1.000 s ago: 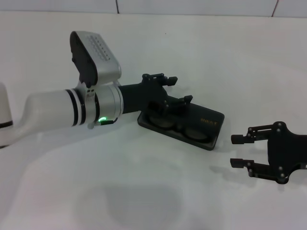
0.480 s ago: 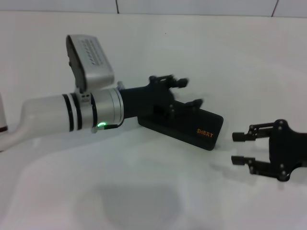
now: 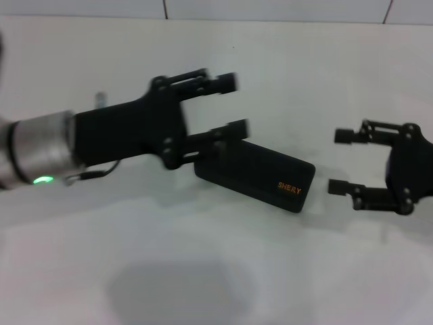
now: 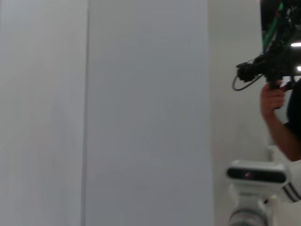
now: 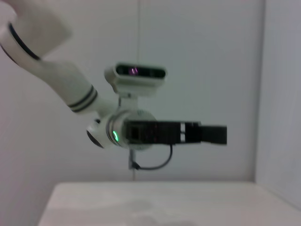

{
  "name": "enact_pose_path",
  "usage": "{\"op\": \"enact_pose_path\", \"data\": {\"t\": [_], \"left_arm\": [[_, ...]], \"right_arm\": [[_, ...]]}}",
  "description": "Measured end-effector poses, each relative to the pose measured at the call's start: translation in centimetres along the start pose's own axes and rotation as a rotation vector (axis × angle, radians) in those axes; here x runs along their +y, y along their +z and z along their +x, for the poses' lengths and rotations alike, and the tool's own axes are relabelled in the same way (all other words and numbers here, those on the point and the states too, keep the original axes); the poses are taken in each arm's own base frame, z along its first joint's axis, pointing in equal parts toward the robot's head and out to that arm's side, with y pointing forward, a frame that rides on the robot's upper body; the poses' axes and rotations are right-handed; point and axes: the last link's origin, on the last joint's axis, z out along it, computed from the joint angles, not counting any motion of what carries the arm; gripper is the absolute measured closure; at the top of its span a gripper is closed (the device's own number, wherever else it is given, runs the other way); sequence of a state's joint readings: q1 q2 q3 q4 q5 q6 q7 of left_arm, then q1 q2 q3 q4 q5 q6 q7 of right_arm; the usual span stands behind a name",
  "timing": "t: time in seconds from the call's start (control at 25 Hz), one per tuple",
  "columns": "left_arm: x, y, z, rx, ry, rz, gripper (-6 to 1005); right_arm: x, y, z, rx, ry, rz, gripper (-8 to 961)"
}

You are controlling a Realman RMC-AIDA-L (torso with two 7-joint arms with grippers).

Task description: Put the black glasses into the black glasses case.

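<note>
The black glasses case looks matt, possibly hard plastic; table smooth.

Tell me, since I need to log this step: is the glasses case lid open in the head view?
No, the black glasses case lies shut on the table, its orange logo facing up.

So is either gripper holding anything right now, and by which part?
Nothing is held. The left gripper hangs open above the closed black rectangular hard glasses case; the right gripper is open and empty beside it.
</note>
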State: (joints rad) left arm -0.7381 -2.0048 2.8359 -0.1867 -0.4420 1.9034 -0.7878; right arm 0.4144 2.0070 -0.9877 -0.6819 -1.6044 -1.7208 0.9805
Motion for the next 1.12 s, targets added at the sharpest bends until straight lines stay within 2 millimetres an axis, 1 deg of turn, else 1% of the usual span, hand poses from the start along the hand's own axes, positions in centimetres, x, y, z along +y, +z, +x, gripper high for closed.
{"op": "enact_pose_path", "data": {"t": [0.08, 0.2, 0.4, 0.56, 0.68, 1.12], "left_arm": [[0.3, -1.5, -0.4, -0.016, -0.007, 0.031, 307], [0.9, -2.8, -1.0, -0.033, -0.002, 0.062, 290], [1.5, -4.0, -1.8, -0.077, 0.017, 0.088, 247], [2.1, -4.0, -2.4, -0.087, 0.052, 0.089, 175], [2.2, -3.9, -2.8, -0.099, 0.053, 0.097, 110], [2.1, -3.8, -3.1, -0.108, 0.054, 0.119, 110]], "right_arm": [[-0.2, 0.7, -0.5, -0.027, -0.018, -0.010, 350], [-0.5, 1.8, -1.1, -0.064, -0.025, -0.047, 299], [-0.6, 3.3, -1.4, -0.098, -0.028, -0.091, 92], [-0.5, 4.3, -1.1, -0.110, -0.032, -0.104, 101], [-0.5, 4.4, -0.7, -0.102, -0.040, -0.090, 107], [-0.6, 4.5, -0.5, -0.099, -0.048, -0.075, 110]]}}
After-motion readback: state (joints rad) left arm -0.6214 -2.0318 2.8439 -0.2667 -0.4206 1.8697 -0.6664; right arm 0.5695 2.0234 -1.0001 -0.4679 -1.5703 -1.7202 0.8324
